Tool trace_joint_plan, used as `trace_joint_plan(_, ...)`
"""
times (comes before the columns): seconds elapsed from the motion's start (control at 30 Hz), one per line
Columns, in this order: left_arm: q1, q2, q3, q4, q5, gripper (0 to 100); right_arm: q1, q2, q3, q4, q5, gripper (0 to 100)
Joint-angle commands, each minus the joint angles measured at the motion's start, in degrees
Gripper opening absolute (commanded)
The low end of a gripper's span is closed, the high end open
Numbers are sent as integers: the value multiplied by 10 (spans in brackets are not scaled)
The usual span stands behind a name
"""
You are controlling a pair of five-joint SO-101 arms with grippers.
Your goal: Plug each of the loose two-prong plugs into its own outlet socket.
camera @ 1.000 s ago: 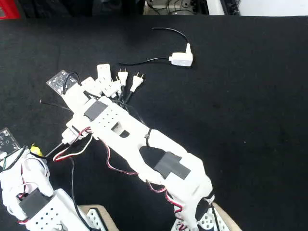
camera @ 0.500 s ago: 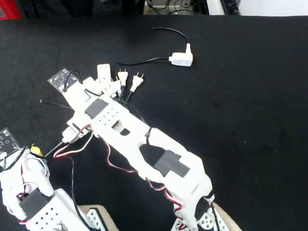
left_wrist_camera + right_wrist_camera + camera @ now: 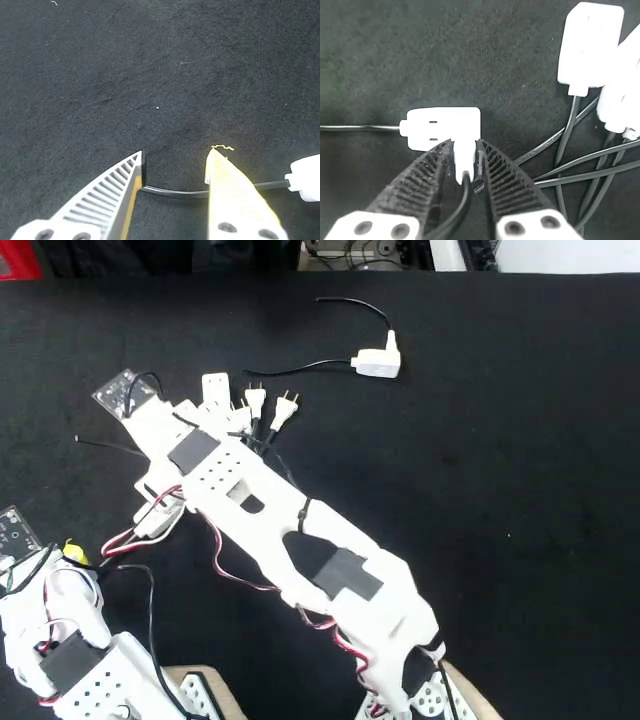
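Right tool [image 3: 465, 146] is clamped on a white plug [image 3: 465, 159]. The plug end meets a socket [image 3: 440, 129] lying on the tabletop [image 3: 370, 50]; full seating unconfirmed. Left tool [image 3: 177, 151] is open over a black cable [image 3: 170, 192].

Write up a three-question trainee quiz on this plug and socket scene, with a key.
1. True or false: the left gripper is shut on a plug.
2. The right gripper holds: A) a small white plug on a black cord; B) a red block; C) nothing.
3. In the high view, how many white two-prong plugs lie with bare prongs beside the right gripper on the black table?
Key: 1 false, it is open. 2 A. 3 three.
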Motion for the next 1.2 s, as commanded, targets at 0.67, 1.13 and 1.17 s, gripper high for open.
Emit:
trace_joint_plan(0.67, 0, -4, 0, -13, -4, 213, 4, 203, -468, 283, 3, 11)
trace_joint_plan(1.13, 0, -4, 0, -13, -4, 213, 3, 283, -555, 316, 3, 11)
trace_joint_plan(1.17, 0, -4, 0, -13, -4, 213, 3, 283, -555, 316, 3, 11)
